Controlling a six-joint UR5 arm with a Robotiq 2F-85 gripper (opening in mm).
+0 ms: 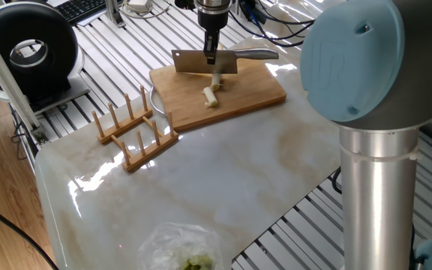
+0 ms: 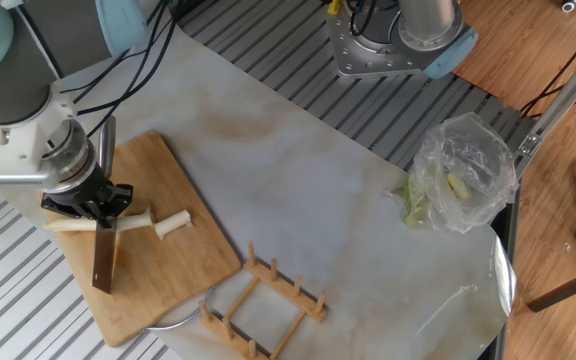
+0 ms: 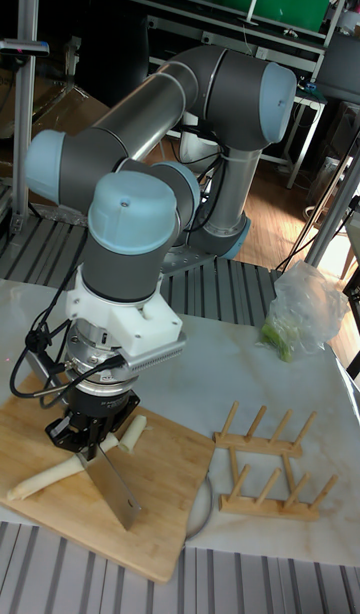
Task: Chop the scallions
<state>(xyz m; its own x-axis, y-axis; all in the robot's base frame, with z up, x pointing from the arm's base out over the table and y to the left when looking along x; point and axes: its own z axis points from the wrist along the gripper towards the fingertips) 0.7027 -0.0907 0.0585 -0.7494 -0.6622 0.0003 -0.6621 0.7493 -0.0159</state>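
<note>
Steel cleaver point(image 2: 102, 262) seemingly across scallions point(image 2: 164, 224)

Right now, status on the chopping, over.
Gripper shut on cleaver, blade down on cutting board. Scallions under blade, one short piece cut off. Nothing in the way.

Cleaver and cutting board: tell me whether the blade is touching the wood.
Cannot tell. In the tall fixed view the cleaver blade points down across the scallions towards the cutting board, but no view plainly shows contact or a gap.

A robot lab: slotted aluminium bench point(image 1: 88, 97), cables point(image 2: 148, 50).
</note>
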